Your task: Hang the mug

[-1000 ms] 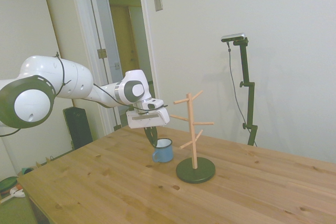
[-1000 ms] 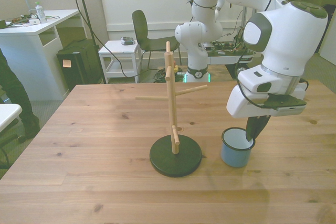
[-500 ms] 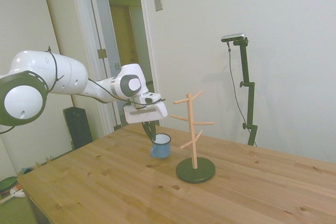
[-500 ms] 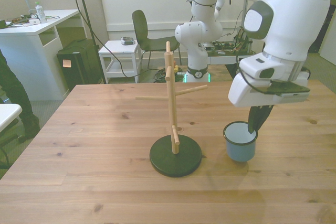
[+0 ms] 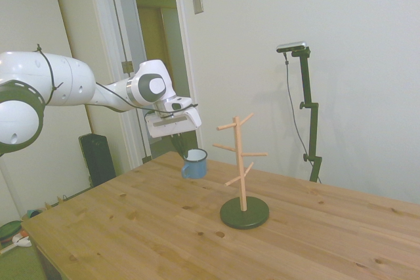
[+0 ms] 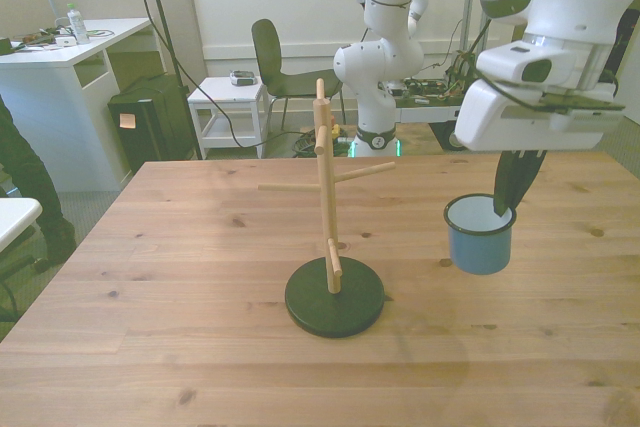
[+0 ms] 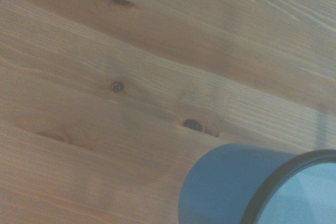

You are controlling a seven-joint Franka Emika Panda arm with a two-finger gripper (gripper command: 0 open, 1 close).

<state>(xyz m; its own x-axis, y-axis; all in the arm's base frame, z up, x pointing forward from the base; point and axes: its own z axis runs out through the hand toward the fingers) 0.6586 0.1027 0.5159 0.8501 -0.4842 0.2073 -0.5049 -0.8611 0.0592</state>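
The gripper (image 6: pixel 512 202), fingers pinched on the rim of the mug (image 6: pixel 481 236), has lifted it clear of the table (image 6: pixel 180 287) since a second ago; then it rested on the wood. The light-blue mug with its white inside and dark rim hangs upright, to the front view's right of the peg tree (image 6: pixel 327 209). The tree's slim wooden pegs rise from a round dark base. The knotty planks sit in a pale-walled room.

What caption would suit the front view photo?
Gripper holds a blue mug by its rim above the table, beside a wooden peg tree.
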